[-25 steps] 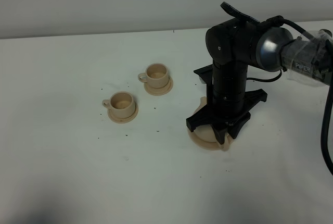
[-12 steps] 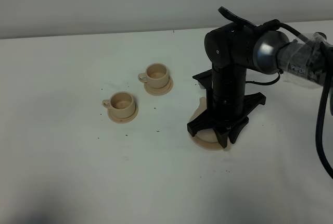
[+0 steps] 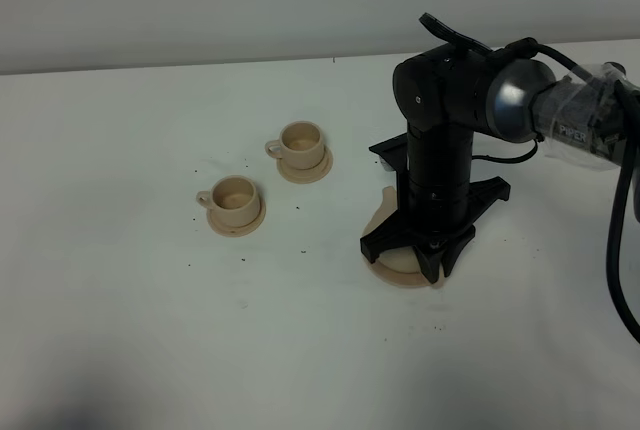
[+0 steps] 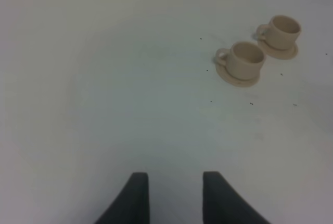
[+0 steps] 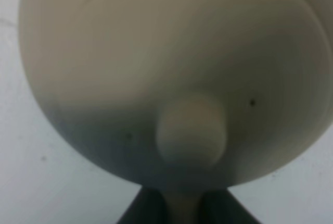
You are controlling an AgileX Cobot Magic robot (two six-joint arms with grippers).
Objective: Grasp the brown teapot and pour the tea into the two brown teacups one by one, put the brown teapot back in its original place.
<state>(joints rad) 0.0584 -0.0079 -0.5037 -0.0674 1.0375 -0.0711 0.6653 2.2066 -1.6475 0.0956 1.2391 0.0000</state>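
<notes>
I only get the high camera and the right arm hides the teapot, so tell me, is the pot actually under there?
Observer: Yes, the right wrist view is filled by the brown teapot, its lid knob toward the camera.
Operator: Is it gripped?
Observer: The right pincer is shut with a tan strip, apparently the handle, between its fingers.
Operator: And the left arm?
Observer: The left pincer stands open above the table, holding nothing.

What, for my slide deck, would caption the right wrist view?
Close-up over the brown teapot: lid knob in view, right claw closed on its handle.
</notes>
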